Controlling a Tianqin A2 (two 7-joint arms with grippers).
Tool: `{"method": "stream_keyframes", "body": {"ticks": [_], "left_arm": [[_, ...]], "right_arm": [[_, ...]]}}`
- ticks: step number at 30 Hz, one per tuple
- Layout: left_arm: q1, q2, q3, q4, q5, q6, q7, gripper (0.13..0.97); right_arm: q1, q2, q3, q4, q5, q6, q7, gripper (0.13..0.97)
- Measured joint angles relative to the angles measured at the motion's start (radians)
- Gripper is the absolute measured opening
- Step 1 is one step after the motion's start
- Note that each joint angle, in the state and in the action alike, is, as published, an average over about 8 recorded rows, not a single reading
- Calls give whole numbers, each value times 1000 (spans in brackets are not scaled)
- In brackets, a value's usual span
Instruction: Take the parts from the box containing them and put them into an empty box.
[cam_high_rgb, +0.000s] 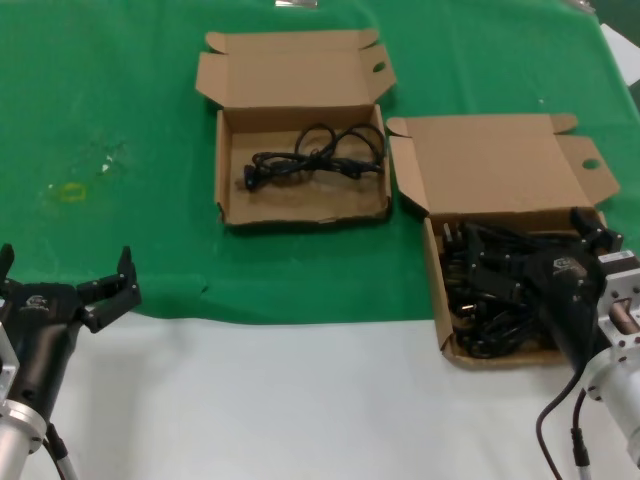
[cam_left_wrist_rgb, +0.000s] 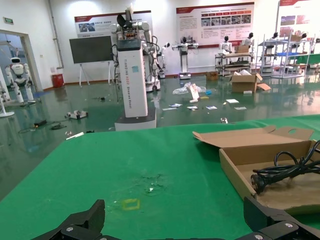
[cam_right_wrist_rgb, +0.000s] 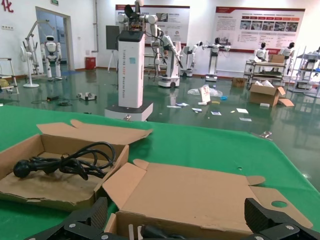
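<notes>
Tangles worry me: my right gripper (cam_high_rgb: 585, 235), jaws wide, hangs over the right box (cam_high_rgb: 440, 290) of parts (cam_high_rgb: 490, 290); several could lift together. One cord (cam_high_rgb: 315, 155) lies in the left box (cam_high_rgb: 225, 160); my left gripper (cam_high_rgb: 65, 280) waits wide at the bench edge.

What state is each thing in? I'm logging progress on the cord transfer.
Left box: lid open, one cord bundle lying inside.
Right box: lid open, filled with a pile of cords.
Left gripper: open, empty, near the green cloth's front edge.
Right gripper: open, over the right box, holding nothing visible.
</notes>
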Motion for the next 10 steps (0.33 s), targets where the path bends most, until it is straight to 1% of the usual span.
{"method": "stream_keyframes", "body": {"ticks": [10], "left_arm": [[0,0,0,0,0,0,0,966]], "right_arm": [[0,0,0,0,0,0,0,966]]}}
